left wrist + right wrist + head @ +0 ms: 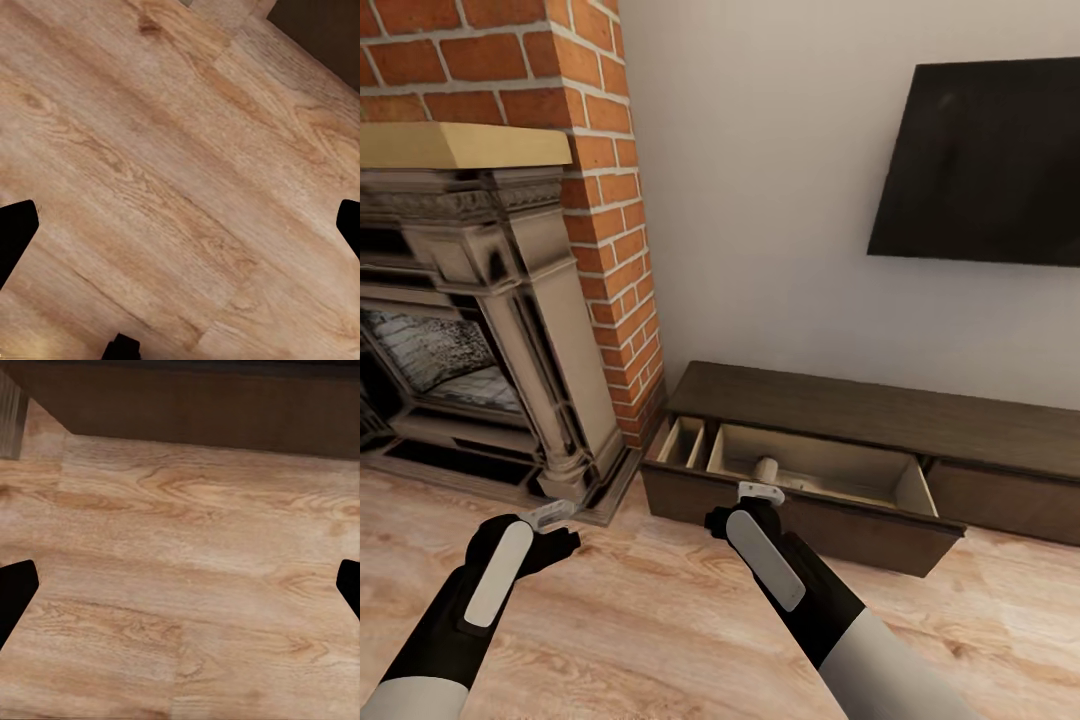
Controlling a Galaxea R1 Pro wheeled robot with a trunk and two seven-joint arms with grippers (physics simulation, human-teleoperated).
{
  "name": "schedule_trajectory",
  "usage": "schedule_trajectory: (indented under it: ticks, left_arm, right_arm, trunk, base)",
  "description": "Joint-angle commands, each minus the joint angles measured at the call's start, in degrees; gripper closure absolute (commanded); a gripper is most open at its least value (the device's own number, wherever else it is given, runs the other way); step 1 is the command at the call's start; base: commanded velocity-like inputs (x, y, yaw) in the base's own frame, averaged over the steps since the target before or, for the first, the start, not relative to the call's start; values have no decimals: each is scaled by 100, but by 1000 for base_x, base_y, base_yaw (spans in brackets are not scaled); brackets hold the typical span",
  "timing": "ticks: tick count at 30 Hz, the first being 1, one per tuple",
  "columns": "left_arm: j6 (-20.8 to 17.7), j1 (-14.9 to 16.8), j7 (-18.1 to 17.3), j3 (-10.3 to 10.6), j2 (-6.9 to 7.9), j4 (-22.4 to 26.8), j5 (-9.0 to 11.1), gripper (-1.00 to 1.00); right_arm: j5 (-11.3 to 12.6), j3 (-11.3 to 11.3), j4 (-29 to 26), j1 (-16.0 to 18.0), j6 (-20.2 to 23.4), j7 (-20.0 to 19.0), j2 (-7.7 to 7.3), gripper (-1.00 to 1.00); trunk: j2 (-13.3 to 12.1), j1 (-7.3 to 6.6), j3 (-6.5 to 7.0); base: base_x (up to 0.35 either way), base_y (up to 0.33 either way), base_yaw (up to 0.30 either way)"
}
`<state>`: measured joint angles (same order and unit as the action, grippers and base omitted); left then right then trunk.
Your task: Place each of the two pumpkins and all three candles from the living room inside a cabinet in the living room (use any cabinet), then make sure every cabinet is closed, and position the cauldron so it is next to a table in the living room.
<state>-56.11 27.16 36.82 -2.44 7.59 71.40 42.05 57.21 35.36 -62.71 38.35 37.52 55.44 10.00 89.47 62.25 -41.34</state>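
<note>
Head view shows the big brick fireplace (480,300) at about ten o'clock and a black TV (985,165) on the wall at two o'clock. Under the TV sits the long, low brown cabinet (880,410). Its drawer (800,520) is pulled out toward the robot, at about twelve o'clock from the right arm.

Inside the drawer lies one small tan candle (767,467). It looks to be on its side, with its long way pointing from front to back, but it is too small to be sure.

The right gripper (758,492) is just in front of the drawer's front wall, with the candle just past it. The left gripper (546,515) is off at nine o'clock from it, near the fireplace foot, well apart from the drawer. So the right arm is much nearer.

Both grippers have their jaws spread wide with nothing between them. The wrist views look down on bare wood floor (172,172).

I think the drawer stays open for now, since more things have to go in.
</note>
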Motion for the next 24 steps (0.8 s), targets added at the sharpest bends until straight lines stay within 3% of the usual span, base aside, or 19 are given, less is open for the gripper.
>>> schedule_trajectory:
  ticks: [1,8,24]
  left_arm:
    - [-14,2,55,-1,-1,6,54,-100]
    - [-12,6,55,-2,-2,6,51,-100]
    - [-9,6,54,-4,-3,6,49,-100]
  right_arm:
    - [36,6,-5,6,79,40,0,-100]
    - [36,-2,-163,6,453,-35,0,-100]
    - [28,7,-632,6,465,-29,0,-100]
  trunk:
    - [3,0,-5]
    - [3,0,-5]
    - [3,0,-5]
  base:
    - [0,0,283]
    - [0,0,283]
    - [0,0,283]
